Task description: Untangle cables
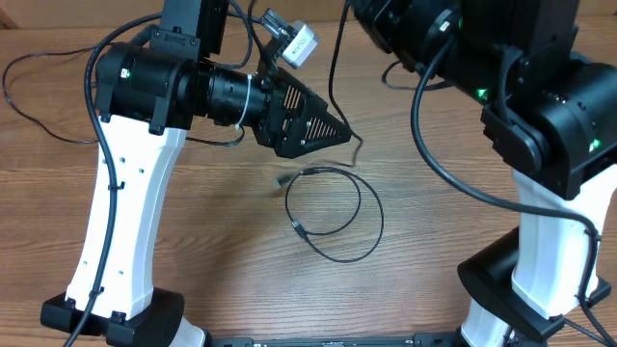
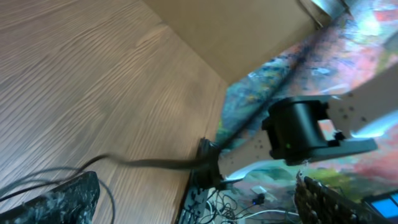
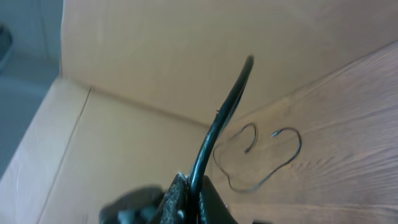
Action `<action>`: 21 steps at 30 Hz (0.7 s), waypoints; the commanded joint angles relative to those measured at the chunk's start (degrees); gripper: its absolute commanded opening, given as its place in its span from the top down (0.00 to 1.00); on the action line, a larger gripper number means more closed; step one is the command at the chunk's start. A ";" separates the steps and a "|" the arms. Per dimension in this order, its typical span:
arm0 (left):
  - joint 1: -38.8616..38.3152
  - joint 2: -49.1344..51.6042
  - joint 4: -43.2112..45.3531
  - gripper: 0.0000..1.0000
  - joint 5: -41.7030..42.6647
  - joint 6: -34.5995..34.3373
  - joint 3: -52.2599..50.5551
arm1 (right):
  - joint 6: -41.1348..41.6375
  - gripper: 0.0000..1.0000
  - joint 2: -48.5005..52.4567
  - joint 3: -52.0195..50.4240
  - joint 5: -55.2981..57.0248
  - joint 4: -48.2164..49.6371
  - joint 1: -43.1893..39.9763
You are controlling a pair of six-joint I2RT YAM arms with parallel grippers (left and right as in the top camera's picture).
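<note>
One thin black cable lies in a loose loop on the table, its plug ends near the loop's left side. A second cable runs from the top edge down to the left gripper's tip. A third cable trails at the far left. My left gripper hovers above the loop; in the left wrist view its fingers stand wide apart, and a blurred cable crosses beyond them. My right gripper is shut on a black cable that rises from its jaws. It is hidden in the overhead view.
The right arm's bulk and its thick wiring fill the right side. The left arm's white base stands at the front left. A brown cardboard wall lies beyond the table, with a small looped cable on the wood in front of it.
</note>
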 commanded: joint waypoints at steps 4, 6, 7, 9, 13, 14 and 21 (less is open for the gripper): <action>-0.02 -0.50 0.42 0.00 4.87 3.69 0.07 | 4.63 0.96 -0.17 0.13 0.44 0.28 -3.87; 0.02 -0.50 1.29 0.01 4.35 3.69 0.07 | 4.66 0.96 -0.17 0.13 -1.99 0.17 -4.09; 0.09 -0.50 2.19 0.00 3.52 3.65 0.07 | 4.87 0.96 -0.17 0.13 -2.73 0.20 -4.11; 0.09 -0.48 4.63 0.00 1.88 3.65 0.07 | 5.73 0.96 -0.17 0.13 -3.23 0.15 -4.09; 0.09 -0.48 8.59 0.01 -1.09 -0.09 0.07 | 7.41 0.96 -0.17 0.13 -4.09 -0.09 -4.09; 0.07 -0.48 9.44 0.01 -1.14 -0.92 0.07 | 7.43 0.96 -0.17 0.13 -4.76 -0.02 -4.09; -0.31 -0.48 13.53 0.01 -0.92 -4.00 0.07 | 10.23 0.96 -0.17 0.13 -8.52 0.00 -4.09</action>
